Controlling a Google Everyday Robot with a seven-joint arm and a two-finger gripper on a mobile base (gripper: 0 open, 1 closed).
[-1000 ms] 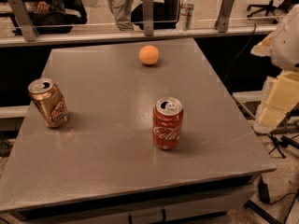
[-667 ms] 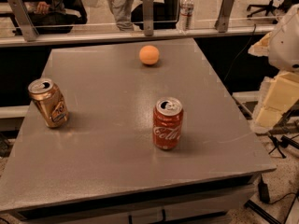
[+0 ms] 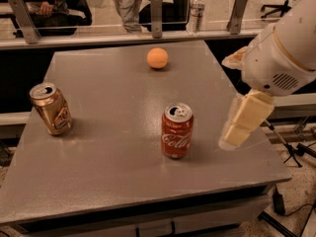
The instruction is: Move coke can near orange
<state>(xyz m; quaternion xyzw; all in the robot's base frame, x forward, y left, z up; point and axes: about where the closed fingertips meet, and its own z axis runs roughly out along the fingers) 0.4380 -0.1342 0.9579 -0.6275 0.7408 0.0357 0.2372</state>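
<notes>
Grey tabletop (image 3: pixel 113 98) fills most of the view, with a low glass barrier on metal posts (image 3: pixel 156 14) along its far edge and seated people (image 3: pixel 54 6) dimly visible behind it. The robot's white arm (image 3: pixel 281 48) reaches in from the upper right, bulky and rounded, hanging over the table's right side. Below it the cream-coloured gripper (image 3: pixel 237 132) points downward over the right edge of the table, to the right of the coke can and clear of it; whether it is open or closed cannot be told from this angle, and it holds nothing that can be seen.

The coke can (image 3: pixel 177 130) stands upright near the middle of the table, slightly toward the front and right, its silver top opened. A gold-brown can (image 3: pixel 51 108) sits near the left edge, leaning a little. The orange (image 3: pixel 157 58) rests near the far edge, well apart from the coke can and almost straight behind it. A clear water bottle (image 3: pixel 197 12) stands beyond the barrier.
</notes>
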